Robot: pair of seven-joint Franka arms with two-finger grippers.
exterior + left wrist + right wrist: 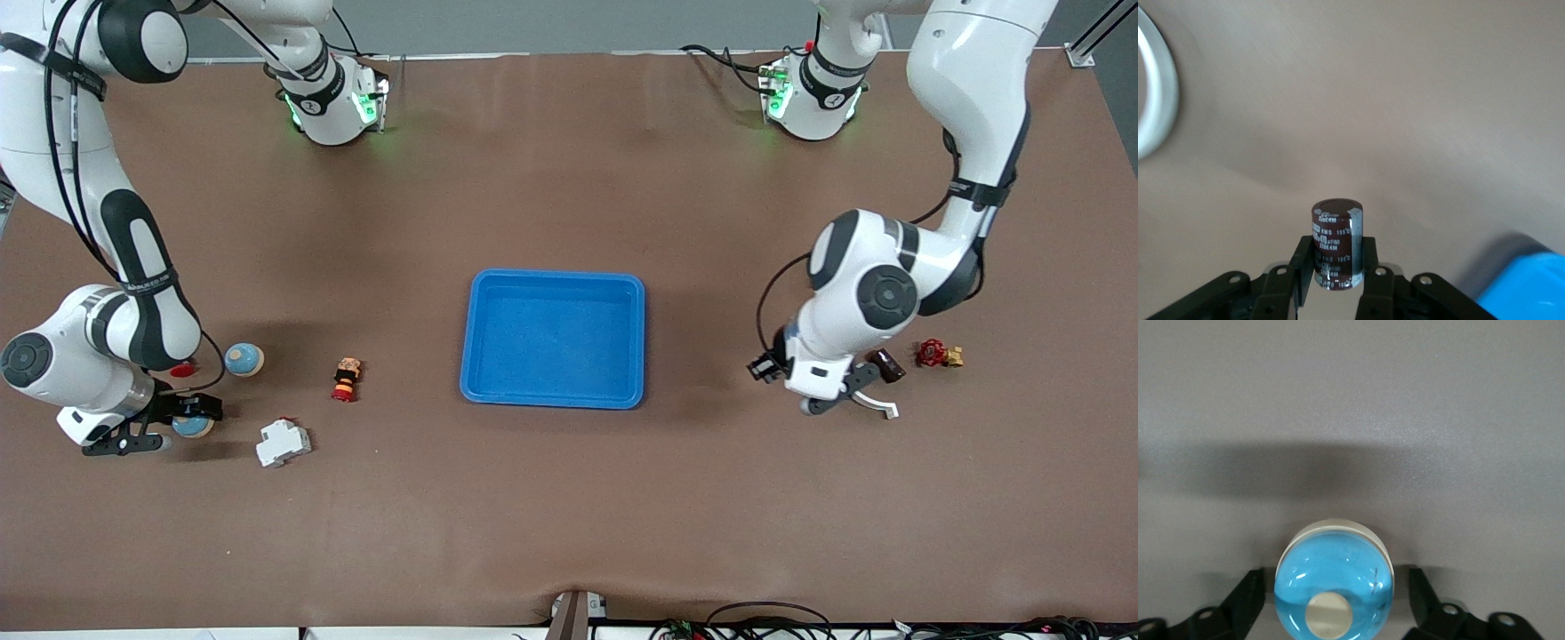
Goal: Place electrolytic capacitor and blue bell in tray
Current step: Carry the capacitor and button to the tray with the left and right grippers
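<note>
The bright-blue tray (556, 277) lies empty at the table's middle; its corner shows in the left wrist view (1528, 287). My left gripper (876, 384) is raised at the left arm's end of the table. In the left wrist view the gripper (1333, 270) is shut on the dark-brown electrolytic capacitor (1336, 230). My right gripper (180, 425) is low at the right arm's end. In the right wrist view it (1336, 603) is open and straddles the blue bell (1335, 577), with a gap on each side. The bell also shows in the front view (193, 428).
A second blue domed thing (244, 359), a small red thing (182, 370), a red-and-yellow push button (347, 380) and a white breaker (283, 442) lie near the right gripper. A red valve (938, 354) lies beside the left gripper.
</note>
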